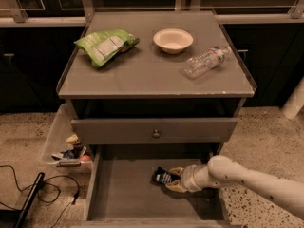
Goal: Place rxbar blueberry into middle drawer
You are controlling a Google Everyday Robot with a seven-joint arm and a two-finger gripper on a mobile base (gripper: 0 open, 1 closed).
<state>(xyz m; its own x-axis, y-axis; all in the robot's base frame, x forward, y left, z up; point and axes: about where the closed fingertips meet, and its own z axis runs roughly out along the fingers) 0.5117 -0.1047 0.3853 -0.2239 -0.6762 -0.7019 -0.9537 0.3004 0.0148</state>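
Observation:
The rxbar blueberry (163, 176), a small dark navy bar with white lettering, is inside the open middle drawer (126, 191), low over its grey floor towards the right. My gripper (172, 179) reaches in from the right and is opening around the bar's right end, with one tan finger (176, 171) above it and one below. I cannot tell whether the bar touches the floor. The white arm (251, 182) runs out to the lower right.
The drawer above has a closed grey front with a round knob (156, 134). On the cabinet top lie a green snack bag (105, 45), a white bowl (173, 40) and a plastic bottle (206, 61). A bin of clutter (66, 148) and cables (33, 194) sit at the left on the floor.

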